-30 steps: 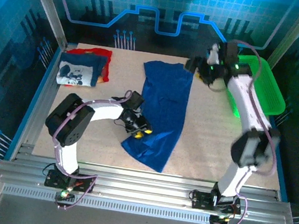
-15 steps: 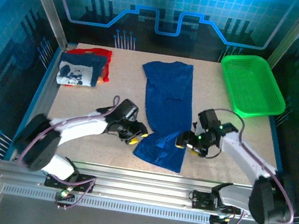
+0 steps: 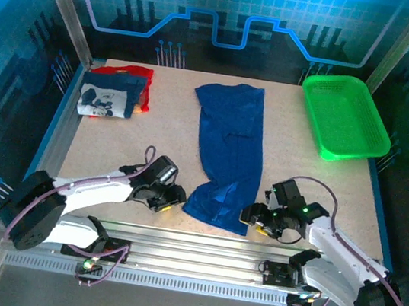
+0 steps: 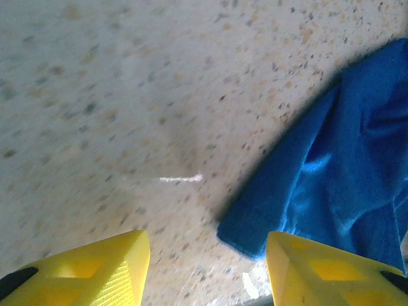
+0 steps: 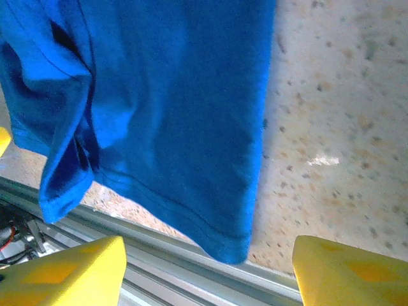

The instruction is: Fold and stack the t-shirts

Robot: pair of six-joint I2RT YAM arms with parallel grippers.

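Blue t-shirt (image 3: pixel 229 145) is down the middle of the table (image 3: pixel 120 152), lying as a long narrow strip from the far centre to the near edge. Far end is flat, near end is rumpled and bunched.

Left gripper (image 3: pixel 174 198) is low over the table, just left of the shirt's near end. On the left wrist camera the gripper (image 4: pixel 207 268) has its yellow fingers (image 4: pixel 95 271) spread with nothing pinched. A corner of the blue t-shirt (image 4: pixel 344 191) lies on the table (image 4: pixel 127 95) ahead of the gap, closer to the finger on the right of that view. No contact I can see.

Right gripper (image 3: pixel 249 215) is just right of the shirt's near end, also low. On the right wrist camera the gripper (image 5: pixel 210 271) is spread wide and holds nothing. The hem of the blue t-shirt (image 5: pixel 172 108) lies ahead of the gap, with a loose fold on its left side. Its lowest corner overlaps the metal rail (image 5: pixel 159 271) at the table's near edge. Bare table (image 5: pixel 338 127) is to the right.

Far left corner: a mouse-print t-shirt (image 3: pixel 104 101), folded, on top of a red t-shirt (image 3: pixel 120 71). Well apart from the blue one.

Green basket (image 3: pixel 352 153) is at the far right, clear of both arms.
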